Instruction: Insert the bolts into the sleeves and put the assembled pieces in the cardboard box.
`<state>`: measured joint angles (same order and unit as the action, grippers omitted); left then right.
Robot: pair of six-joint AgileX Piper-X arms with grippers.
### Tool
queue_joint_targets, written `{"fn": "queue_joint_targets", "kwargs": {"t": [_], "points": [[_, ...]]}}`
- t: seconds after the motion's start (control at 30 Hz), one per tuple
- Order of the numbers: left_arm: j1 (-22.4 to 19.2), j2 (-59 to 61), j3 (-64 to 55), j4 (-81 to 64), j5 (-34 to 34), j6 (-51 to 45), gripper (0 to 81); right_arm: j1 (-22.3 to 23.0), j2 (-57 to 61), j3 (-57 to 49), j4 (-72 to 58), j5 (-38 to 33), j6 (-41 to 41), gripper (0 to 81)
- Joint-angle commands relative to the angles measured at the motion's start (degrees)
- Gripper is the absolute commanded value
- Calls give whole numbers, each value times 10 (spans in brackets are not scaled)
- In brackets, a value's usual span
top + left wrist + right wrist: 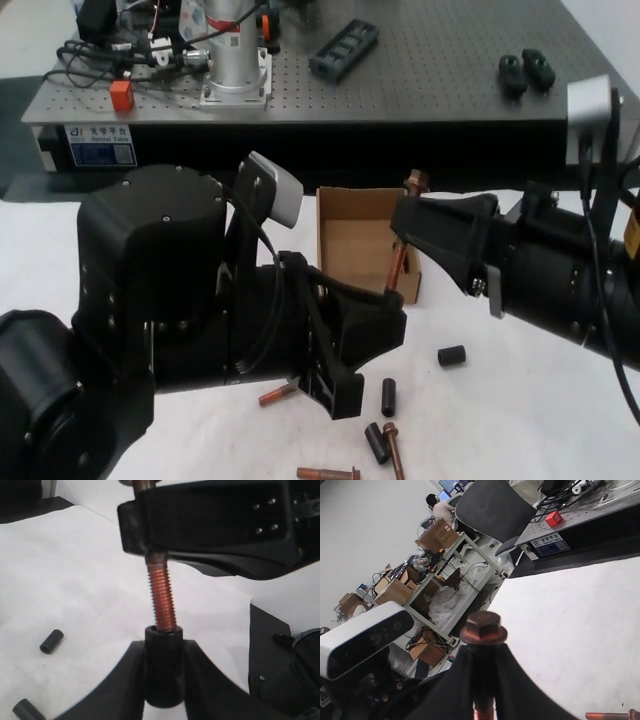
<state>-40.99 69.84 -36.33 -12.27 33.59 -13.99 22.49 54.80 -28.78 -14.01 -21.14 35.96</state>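
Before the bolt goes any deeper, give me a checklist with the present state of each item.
1. The sleeve is clamped upright in the left gripper: ok.
2. The bolt is held by the right gripper just below its head: ok.
3. The bolt tip sits inside the sleeve's mouth: ok; most of the thread is outside.
4. The bolt is in line with the sleeve: cannot tell; it looks slightly tilted in the left wrist view.
5. The cardboard box stands open beyond the grippers: ok.
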Motion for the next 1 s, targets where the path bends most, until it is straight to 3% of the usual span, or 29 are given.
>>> {"fn": "queue_joint_targets", "kwargs": {"t": [0.0, 0.2, 0.33, 0.4, 0.5, 0.53, 0.7, 0.83, 0.97], "points": [[0, -6, -3, -16, -4, -5, 6, 4, 1, -3, 36, 1, -30, 6], [0, -6, -3, -16, -20, -5, 6, 4, 1, -3, 43, 7, -37, 6], [0, -6, -3, -28, -35, -1, 6, 4, 1, -3, 52, -28, -38, 11], [0, -6, -3, -44, -35, 0, 6, 4, 1, -3, 55, -43, -38, 135], [0, -6, -3, -58, -70, 0, 6, 4, 0, -3, 55, -43, -28, 459], [0, -6, -3, -58, -89, 0, 6, 1, -2, -3, 57, -43, -19, 517], [28, 59, -49, -57, -199, -33, 6, -45, -42, -3, 140, -43, -51, 458], [72, 183, -181, 12, -205, -102, 6, -96, -95, -3, 269, -26, -103, 460], [87, 325, -372, 172, -205, -94, 6, -126, -118, -3, 390, 18, -149, 460]]}}
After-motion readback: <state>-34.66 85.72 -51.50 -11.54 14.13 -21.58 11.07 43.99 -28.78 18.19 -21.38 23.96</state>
